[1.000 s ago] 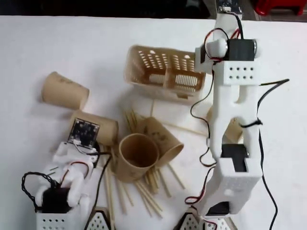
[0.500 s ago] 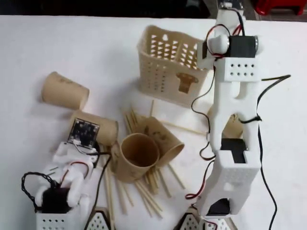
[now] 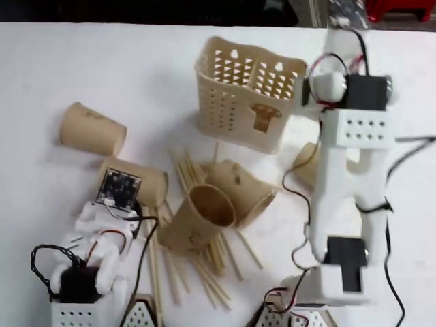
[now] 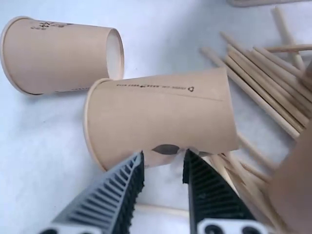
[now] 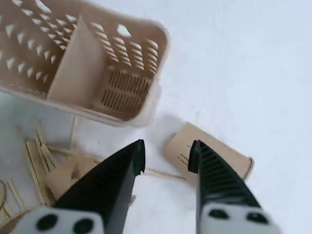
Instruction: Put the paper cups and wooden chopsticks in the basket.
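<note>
**White table, basket upright, both grippers empty**

White tabletop (image 3: pixel 82 61) carries the whole scene. The basket (image 3: pixel 235 116) stands upright at the far side, right of centre, and a divider splits its inside into two compartments. No cup or chopstick can be seen in it.

The far-left cup (image 3: pixel 92 128) lies on its side well to the left. The second cup (image 3: pixel 150 182) lies nearer, just beside the left arm (image 3: pixel 102 238). Two middle cups (image 3: pixel 218 204) rest tilted on the wooden chopsticks (image 3: pixel 204 262), which are scattered across the near centre. The right-hand cup (image 3: pixel 306 163) lies on its side near the basket, partly behind the right arm (image 3: pixel 351 170).

The left gripper (image 4: pixel 163 163) has its jaws a narrow gap apart and holds nothing. Its tips sit at the side wall of the second cup (image 4: pixel 161 117); whether they touch it cannot be told. The far-left cup (image 4: pixel 58 53) lies beyond, and chopsticks (image 4: pixel 263 83) fan out to one side.

The right gripper (image 5: pixel 166 155) hangs above the table with its jaws parted and empty. It is between the basket (image 5: pixel 83 63) and the right-hand cup (image 5: pixel 234 158).
</note>
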`<state>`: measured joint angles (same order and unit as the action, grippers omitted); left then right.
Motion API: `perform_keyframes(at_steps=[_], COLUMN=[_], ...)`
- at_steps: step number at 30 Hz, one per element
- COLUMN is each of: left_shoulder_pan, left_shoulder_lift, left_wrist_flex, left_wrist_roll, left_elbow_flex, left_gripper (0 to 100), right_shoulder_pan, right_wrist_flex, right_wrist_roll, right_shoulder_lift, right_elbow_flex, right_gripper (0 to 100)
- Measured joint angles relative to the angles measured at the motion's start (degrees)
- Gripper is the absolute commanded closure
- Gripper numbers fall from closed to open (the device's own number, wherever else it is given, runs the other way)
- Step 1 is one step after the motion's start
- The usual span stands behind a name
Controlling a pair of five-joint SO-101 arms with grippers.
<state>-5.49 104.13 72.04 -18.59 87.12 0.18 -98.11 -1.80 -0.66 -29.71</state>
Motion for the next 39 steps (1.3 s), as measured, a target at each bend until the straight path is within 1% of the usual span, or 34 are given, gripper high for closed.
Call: perform_keyframes(at_steps=[5, 10, 19, 24, 28, 33, 39], left_shoulder_pan=[0.0, 0.0, 0.0, 0.0, 0.0, 0.0, 0.0], left_shoulder_lift=[0.0, 0.0, 0.0, 0.0, 0.1, 0.1, 0.1], left_wrist_flex=[0.0, 0.0, 0.0, 0.0, 0.0, 0.0, 0.0], left_wrist_roll=[0.0, 0.0, 0.0, 0.0, 0.0, 0.0, 0.0], left_elbow_flex=[0.0, 0.0, 0.0, 0.0, 0.3, 0.4, 0.4], left_gripper=[86, 86, 86, 86, 86, 86, 86], right_shoulder_pan=[5.8, 9.4, 16.3, 18.4, 18.7, 19.0, 19.1], right_wrist_flex=[0.0, 0.7, 11.6, 19.5, 25.8, 30.3, 32.1], right_wrist_roll=[-0.1, -4.1, -7.8, -8.2, -8.2, -8.2, -8.2], right_shoulder_lift=[6.6, 8.7, 9.0, 8.9, 8.9, 9.3, 10.4], right_elbow_flex=[12.0, 20.6, 38.2, 45.8, 51.2, 55.3, 57.4], right_gripper=[83.7, 83.7, 83.7, 83.7, 84.0, 84.3, 93.0])
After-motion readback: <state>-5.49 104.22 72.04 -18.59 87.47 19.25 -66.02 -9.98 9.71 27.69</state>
